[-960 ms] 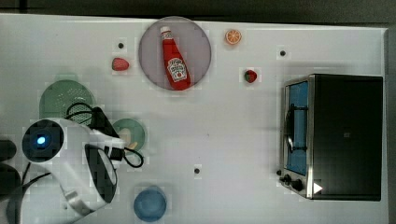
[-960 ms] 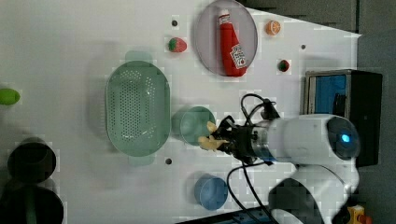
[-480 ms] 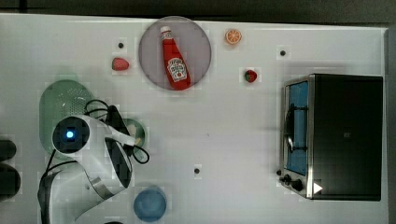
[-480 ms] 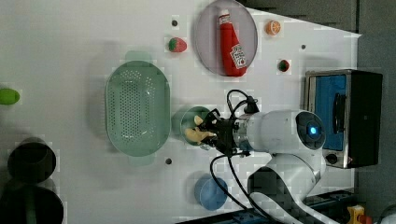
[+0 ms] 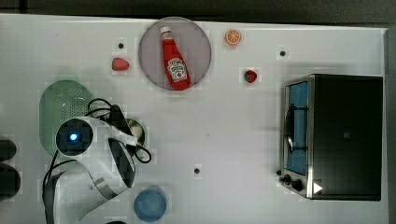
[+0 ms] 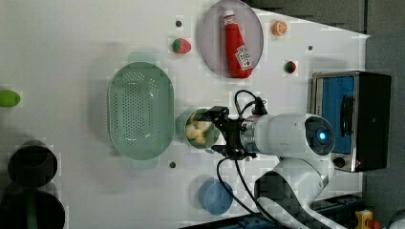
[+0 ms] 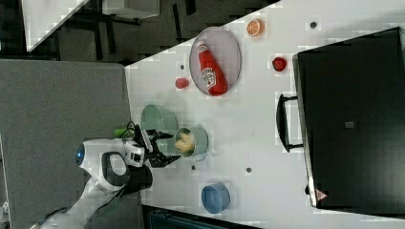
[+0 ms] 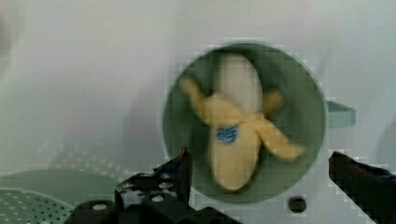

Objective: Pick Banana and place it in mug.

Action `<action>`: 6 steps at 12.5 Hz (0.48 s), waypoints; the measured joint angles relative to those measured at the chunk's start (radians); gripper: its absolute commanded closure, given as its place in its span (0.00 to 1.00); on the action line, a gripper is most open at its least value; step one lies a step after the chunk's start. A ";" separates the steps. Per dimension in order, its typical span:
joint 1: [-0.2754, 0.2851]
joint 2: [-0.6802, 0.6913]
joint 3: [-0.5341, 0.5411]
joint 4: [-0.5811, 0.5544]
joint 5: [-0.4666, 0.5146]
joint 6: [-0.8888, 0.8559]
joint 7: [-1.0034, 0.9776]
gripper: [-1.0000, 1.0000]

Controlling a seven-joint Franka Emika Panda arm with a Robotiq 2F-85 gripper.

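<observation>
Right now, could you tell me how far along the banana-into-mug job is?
The main step looks done: the banana lies inside the mug, which stands beside the green basket. The hand is over the mug with its fingers spread wide on either side of the banana and nothing in them. All that seems left is to draw the arm away from the mug.

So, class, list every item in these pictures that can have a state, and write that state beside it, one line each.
Pale yellow toy banana: partly peeled, lying inside the mug.
Round teal-green mug: upright, holding the banana.
Robot gripper: open, above the mug, holding nothing.
Red ketchup bottle: lying flat on the grey plate.
Oval perforated green basket: upright, empty.
Round blue cup: upright.
Silver toaster oven: door shut.
</observation>
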 measured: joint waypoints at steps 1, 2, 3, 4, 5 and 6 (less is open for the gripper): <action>0.001 -0.001 0.000 0.000 0.006 -0.005 0.000 0.00; -0.002 -0.001 0.001 0.002 0.024 0.001 0.000 0.00; -0.008 -0.008 0.005 0.006 0.026 0.011 0.000 0.00; -0.006 -0.028 -0.005 0.008 0.027 -0.010 0.001 0.00; -0.004 -0.063 -0.019 0.008 0.015 -0.027 0.001 0.00; -0.009 -0.107 -0.027 0.010 0.023 -0.039 0.000 0.00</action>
